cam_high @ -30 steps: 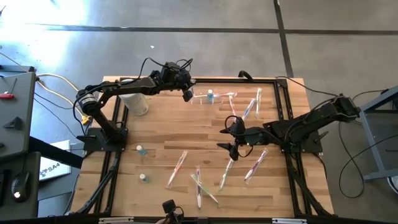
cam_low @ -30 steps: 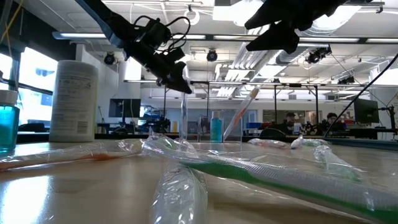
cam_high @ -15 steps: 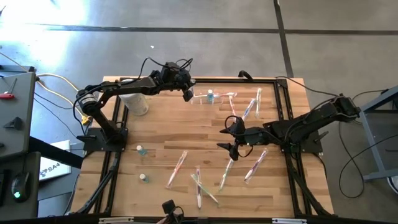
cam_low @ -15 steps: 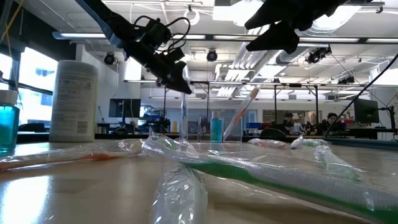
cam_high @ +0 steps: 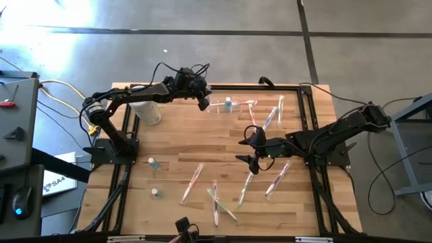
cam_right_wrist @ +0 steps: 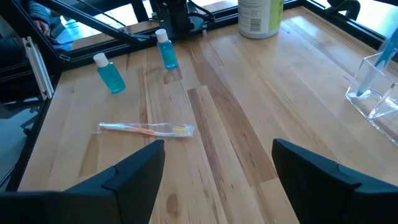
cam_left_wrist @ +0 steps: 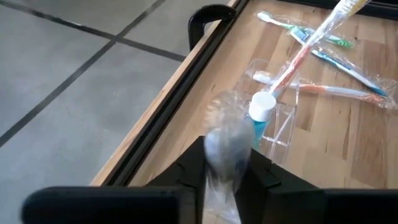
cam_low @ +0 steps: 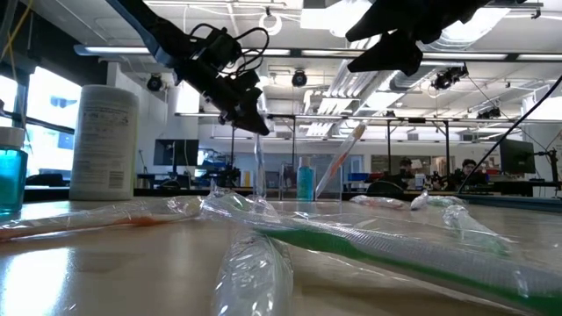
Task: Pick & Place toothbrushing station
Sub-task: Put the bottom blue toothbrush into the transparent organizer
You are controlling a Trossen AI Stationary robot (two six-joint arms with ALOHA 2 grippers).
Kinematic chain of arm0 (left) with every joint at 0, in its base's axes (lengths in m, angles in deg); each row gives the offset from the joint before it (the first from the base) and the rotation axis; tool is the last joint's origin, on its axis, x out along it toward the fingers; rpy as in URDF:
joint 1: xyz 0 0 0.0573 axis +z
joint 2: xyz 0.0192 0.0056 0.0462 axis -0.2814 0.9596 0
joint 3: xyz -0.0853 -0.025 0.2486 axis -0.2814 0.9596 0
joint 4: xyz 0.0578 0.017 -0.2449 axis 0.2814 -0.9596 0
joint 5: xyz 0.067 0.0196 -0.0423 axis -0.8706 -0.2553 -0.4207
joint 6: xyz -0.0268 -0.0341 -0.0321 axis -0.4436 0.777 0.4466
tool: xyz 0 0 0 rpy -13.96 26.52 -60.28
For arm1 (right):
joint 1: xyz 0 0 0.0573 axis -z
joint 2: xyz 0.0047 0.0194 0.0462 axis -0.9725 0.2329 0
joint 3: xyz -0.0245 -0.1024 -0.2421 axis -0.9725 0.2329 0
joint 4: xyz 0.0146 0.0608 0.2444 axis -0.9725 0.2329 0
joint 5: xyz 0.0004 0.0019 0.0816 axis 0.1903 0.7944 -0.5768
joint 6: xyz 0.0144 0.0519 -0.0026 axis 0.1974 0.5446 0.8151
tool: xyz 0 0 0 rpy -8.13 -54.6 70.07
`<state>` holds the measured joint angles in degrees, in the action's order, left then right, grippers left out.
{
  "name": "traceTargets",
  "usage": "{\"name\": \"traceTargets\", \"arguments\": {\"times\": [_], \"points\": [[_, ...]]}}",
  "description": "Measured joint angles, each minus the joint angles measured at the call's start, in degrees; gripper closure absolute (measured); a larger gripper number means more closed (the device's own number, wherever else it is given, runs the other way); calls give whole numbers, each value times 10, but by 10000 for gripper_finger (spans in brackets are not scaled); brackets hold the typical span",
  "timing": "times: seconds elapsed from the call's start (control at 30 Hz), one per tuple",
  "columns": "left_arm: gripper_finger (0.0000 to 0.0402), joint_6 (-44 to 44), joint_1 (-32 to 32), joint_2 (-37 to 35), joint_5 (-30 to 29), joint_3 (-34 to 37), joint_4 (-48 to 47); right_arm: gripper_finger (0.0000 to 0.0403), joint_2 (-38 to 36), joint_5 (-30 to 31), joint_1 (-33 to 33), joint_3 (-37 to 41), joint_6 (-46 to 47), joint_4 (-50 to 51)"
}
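The toothbrushing station, a clear angular plastic holder, stands at the wooden table's far edge, just beside the left gripper, fingers clamped on a crinkly clear wrapper (contents blurred). The right gripper hovers mid-table, fingers apart.

Left tool grips blurred wrapper — contents unreadable.

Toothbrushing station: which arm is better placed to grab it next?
Left. The left gripper hovers at the toothbrushing station near the table's far edge, though it seems shut on a clear wrapper. The right gripper sits open mid-table, farther off.
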<state>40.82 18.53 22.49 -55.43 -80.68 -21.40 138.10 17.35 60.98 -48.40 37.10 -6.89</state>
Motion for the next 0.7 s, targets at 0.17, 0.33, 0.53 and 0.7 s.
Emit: {"name": "traceTargets", "arguments": {"times": [0.17, 0.33, 0.53, 0.7], "points": [[292, 0, 0, 0, 0, 0, 2, 113, 0, 0, 0, 0, -1, 4], [277, 0, 0, 0, 0, 0, 12, 113, 0, 0, 0, 0, -1, 8], [277, 0, 0, 0, 1, 0, 43, 113, 0, 0, 0, 0, -8, 10], [277, 0, 0, -4, 1, 0, 56, 113, 0, 0, 0, 0, -20, 19]]}}
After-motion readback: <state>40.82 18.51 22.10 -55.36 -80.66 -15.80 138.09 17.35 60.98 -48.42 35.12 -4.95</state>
